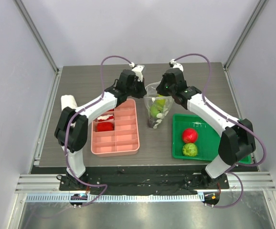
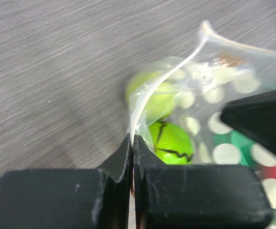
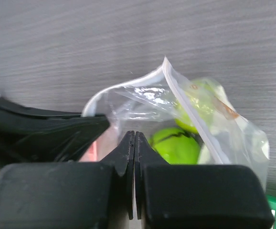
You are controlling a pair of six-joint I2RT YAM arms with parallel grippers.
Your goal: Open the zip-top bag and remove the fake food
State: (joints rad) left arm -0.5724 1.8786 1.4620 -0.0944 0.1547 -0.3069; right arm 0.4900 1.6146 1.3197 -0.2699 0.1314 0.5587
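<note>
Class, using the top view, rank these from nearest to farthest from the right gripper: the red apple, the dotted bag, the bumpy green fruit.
1. Dotted bag, right at the right gripper, between the two arms.
2. Red apple, in the green tray, on its far side.
3. Bumpy green fruit, same tray, closer to the arm bases.

Colours we see on the dark grey wood-grain table [image 1: 80, 86]
We note a clear zip-top bag [image 1: 152, 95] printed with white dots, yellow-green fruit [image 1: 157, 109] showing through, beside it a lime-green piece [image 2: 170, 142] lined in black; a red apple [image 1: 190, 135] and a bumpy green fruit [image 1: 190, 150] on a bright green tray [image 1: 178, 123]; red pieces [image 1: 104, 126] in a pale pink divided tray [image 1: 128, 143]
</note>
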